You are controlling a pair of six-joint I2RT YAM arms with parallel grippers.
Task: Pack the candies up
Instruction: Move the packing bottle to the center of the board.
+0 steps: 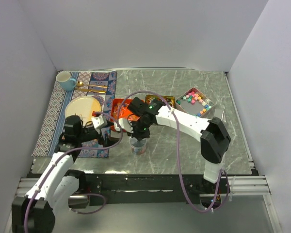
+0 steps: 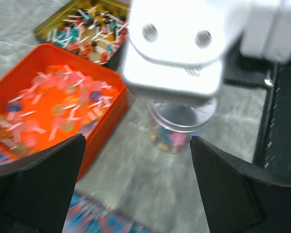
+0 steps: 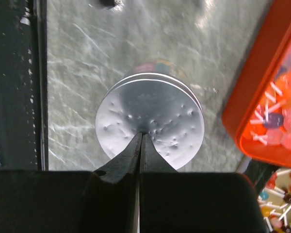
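Dimpled silver lid on clear jar of bright candies; right gripper closed above jar, left gripper agape beside.

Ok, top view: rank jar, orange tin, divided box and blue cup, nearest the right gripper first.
1. Jar, directly under the right gripper.
2. Orange tin, behind-left.
3. Divided box, far right.
4. Blue cup, back-left corner.

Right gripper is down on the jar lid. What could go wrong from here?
The shut right gripper meets the lid with narrow tips while the open left gripper holds nothing: the jar may tip or skid.
The orange tin of candies stands close; a skidding jar could knock it.
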